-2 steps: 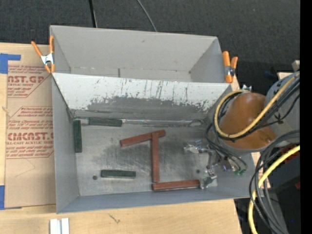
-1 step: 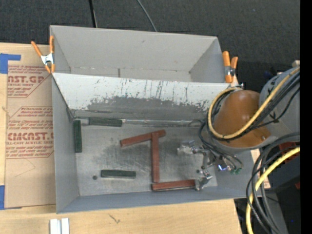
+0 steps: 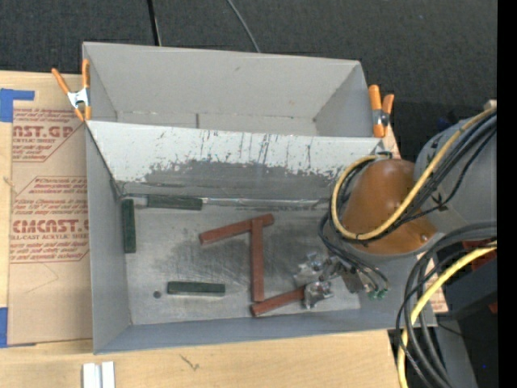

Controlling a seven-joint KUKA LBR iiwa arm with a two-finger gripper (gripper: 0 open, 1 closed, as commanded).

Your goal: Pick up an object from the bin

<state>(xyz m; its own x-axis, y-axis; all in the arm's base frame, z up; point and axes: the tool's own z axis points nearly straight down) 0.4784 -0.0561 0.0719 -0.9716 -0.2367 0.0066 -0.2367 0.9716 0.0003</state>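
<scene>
My gripper [image 3: 317,285] sat low in the near right corner of the grey bin [image 3: 105,241], over the right end of a short red-brown stick [image 3: 275,303]. Whether it was spread or pressed together I could not tell, because its metal parts overlapped from above. I also could not tell if it touched that stick. My orange wrist cover [image 3: 388,208] and yellow cables [image 3: 355,217] hung over the bin's right wall.

The bin held six sticks, loose on the floor with no heap.
- The short red-brown stick lay along the near wall, slightly tilted, its right end under my gripper.
- A long red-brown stick [image 3: 257,261] ran near to far, and its near end was touching or just beside the short one's left end.
- A third red-brown stick [image 3: 234,230] lay tilted at mid-floor, its right end meeting the long one's far end.
- One dark green stick [image 3: 128,225] lay along the left wall.
- Another dark green stick [image 3: 174,203] lay along the foot of the far wall.
- A last green stick [image 3: 195,288] lay flat at near left, well apart from my gripper.

A small dark speck [image 3: 157,295] sat just left of that last green stick.
</scene>
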